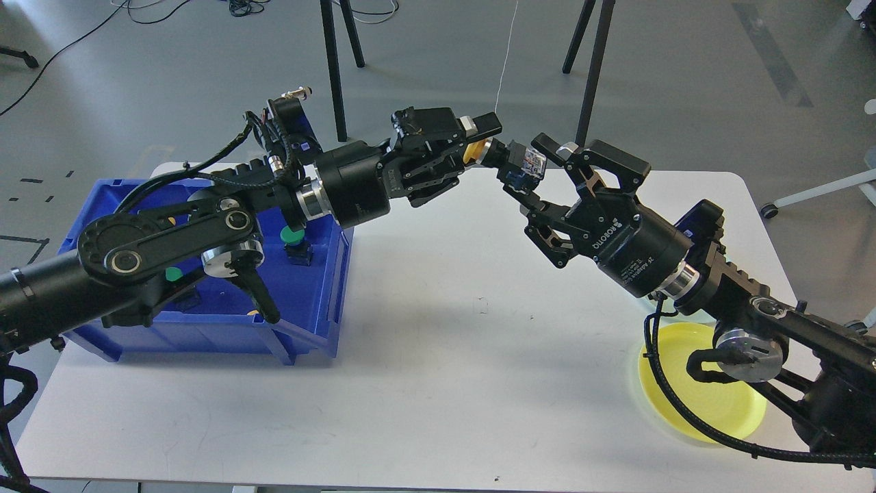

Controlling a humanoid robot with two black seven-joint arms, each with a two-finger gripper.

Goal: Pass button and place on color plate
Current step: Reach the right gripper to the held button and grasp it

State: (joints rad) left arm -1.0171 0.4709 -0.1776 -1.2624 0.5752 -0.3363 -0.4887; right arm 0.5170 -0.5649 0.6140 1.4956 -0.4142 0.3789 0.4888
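My left gripper [479, 142] is shut on the yellow head of a push button [514, 166] and holds it in the air over the table's far middle. The button's black and blue body with clear contact block points right. My right gripper [537, 174] is open, its fingers [547, 145] above and below the button's body, close around it. The yellow plate [691, 404] lies at the table's front right, partly behind my right arm.
A blue bin [311, 311] stands at the table's left, holding green-headed buttons [294, 237], with my left arm over it. The white table [438, 370] spans the view. Black stand legs [592, 68] rise behind the table.
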